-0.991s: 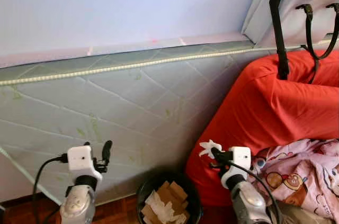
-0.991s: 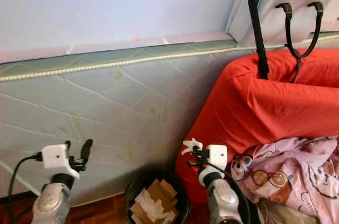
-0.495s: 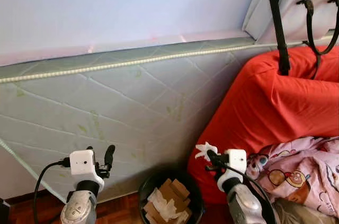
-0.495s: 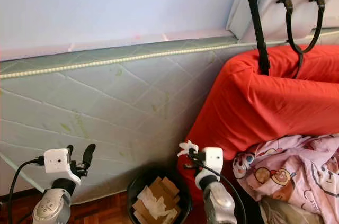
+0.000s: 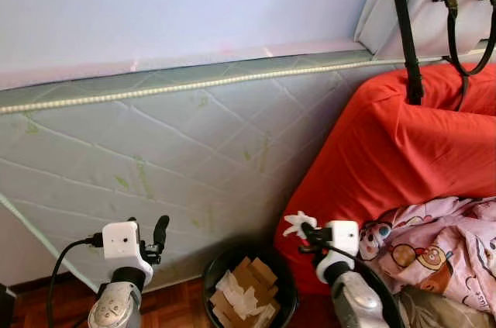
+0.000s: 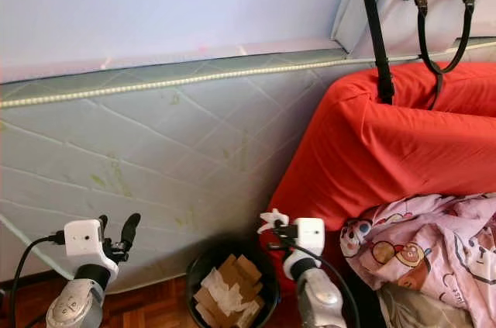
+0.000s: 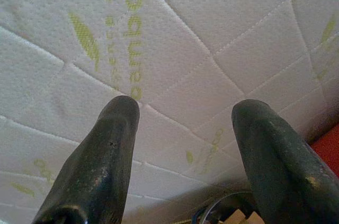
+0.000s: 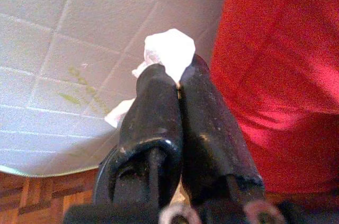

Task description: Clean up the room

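Now the right gripper (image 5: 304,229) pinches a crumpled white tissue (image 5: 295,224) beside the round black bin (image 5: 218,271). Left gripper (image 7: 183,144) hangs with fingers spread apart.

At lower centre, the black waste bin (image 5: 249,295) stands open-topped but half full of cardboard scraps (image 5: 246,297), hemmed by the upright mattress (image 5: 178,165) behind and the red cushion (image 5: 403,157) at right.

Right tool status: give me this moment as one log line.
right tool: shut on tissue | beside black bin, above its right rim | bin holds cardboard, paper | left tool: open, idle
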### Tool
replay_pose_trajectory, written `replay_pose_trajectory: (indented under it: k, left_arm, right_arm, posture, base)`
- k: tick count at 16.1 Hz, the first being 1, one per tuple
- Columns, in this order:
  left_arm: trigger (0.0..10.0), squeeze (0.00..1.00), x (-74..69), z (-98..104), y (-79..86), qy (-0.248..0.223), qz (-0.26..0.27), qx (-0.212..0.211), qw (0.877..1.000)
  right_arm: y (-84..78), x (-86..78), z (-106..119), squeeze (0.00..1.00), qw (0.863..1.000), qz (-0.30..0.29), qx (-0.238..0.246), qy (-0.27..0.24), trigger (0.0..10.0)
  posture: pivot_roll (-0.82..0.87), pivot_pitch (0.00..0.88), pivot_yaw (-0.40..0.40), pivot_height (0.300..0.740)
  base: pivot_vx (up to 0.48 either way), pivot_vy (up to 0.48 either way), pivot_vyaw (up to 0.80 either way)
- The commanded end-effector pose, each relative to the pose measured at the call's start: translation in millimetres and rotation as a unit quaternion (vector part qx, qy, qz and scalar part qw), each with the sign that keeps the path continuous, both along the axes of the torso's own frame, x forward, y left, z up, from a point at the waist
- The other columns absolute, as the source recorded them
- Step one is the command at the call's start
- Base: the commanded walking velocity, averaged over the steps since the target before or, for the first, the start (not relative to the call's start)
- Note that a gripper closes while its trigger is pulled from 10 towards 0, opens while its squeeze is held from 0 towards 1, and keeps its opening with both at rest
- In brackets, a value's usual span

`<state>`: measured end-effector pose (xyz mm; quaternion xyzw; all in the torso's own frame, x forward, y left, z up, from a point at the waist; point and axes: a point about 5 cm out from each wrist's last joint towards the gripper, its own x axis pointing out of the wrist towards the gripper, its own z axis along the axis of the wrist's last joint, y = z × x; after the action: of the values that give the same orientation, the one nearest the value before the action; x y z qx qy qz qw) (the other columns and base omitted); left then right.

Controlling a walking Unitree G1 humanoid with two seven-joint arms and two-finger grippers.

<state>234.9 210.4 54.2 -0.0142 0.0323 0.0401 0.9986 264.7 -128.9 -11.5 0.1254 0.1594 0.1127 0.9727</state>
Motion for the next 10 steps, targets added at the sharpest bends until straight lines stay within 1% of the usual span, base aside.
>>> replay_pose_trajectory:
  k: [1, 2, 7, 10]
  left_arm:
    - [10.0, 0.0, -2.0, 0.1, -1.6, 0.006, -0.001, 0.002, 1.0]
    - [10.0, 0.0, -4.3, 0.0, -0.2, 0.01, 0.0, 0.004, 1.0]
    - [10.0, 0.0, -5.2, 1.1, -0.8, 0.012, 0.003, 0.004, 1.0]
    - [10.0, 0.0, -4.6, 1.5, -4.8, 0.012, -0.001, -0.005, 1.0]
  right_arm:
    - [0.1, -1.4, 0.0, 0.0, 1.0, 0.0, -0.004, -0.002, 10.0]
    - [1.3, -2.7, 0.3, 0.0, 1.0, -0.007, 0.007, -0.006, 10.0]
    - [1.5, -2.5, 0.7, 0.0, 1.0, -0.001, 0.002, -0.005, 10.0]
    - [0.2, -1.5, 0.2, 0.0, 1.0, 0.005, -0.006, 0.0, 10.0]
  posture:
    - [0.14, 0.064, -0.081, 0.665]
    - [0.15, 0.066, -0.083, 0.665]
    - [0.15, 0.074, -0.088, 0.665]
    - [0.15, 0.076, -0.097, 0.665]
  base:
    - [0.0, 0.0, 0.0]
    - [0.0, 0.0, 0.0]
    - [0.0, 0.0, 0.0]
    - [0.0, 0.0, 0.0]
